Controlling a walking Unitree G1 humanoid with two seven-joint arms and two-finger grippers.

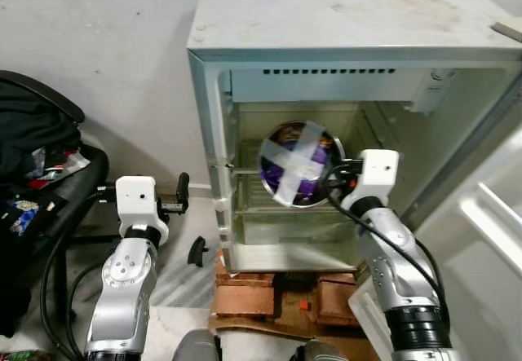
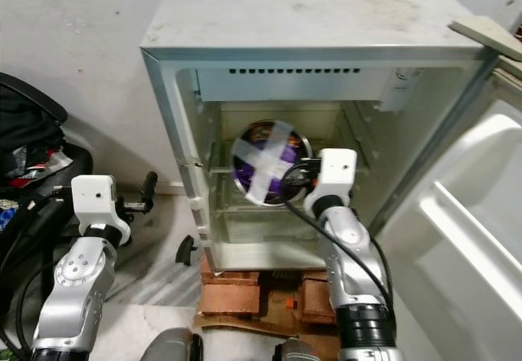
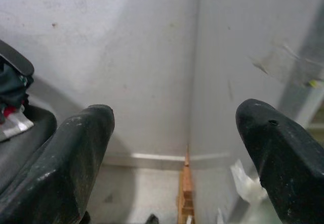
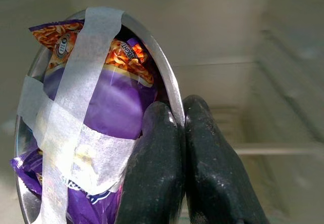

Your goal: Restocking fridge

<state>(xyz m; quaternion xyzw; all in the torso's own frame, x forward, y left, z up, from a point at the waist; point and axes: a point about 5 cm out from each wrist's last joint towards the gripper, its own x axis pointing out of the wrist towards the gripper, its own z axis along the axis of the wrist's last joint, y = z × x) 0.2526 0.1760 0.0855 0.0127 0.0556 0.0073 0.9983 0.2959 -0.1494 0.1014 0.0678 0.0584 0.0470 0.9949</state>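
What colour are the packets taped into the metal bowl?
Purple snack packets with orange printed tops, clearest in the right wrist view.

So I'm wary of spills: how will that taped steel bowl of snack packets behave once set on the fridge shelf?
The steel bowl, pinched at its rim by the right pincer, looks stiff and probably light. Held on edge, it could roll. The tape cross should keep the packets in.

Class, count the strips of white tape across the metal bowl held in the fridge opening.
2. Both strips cross the metal bowl, forming an X over the purple snack packets; the right gripper pinches its rim. More could be hidden behind.
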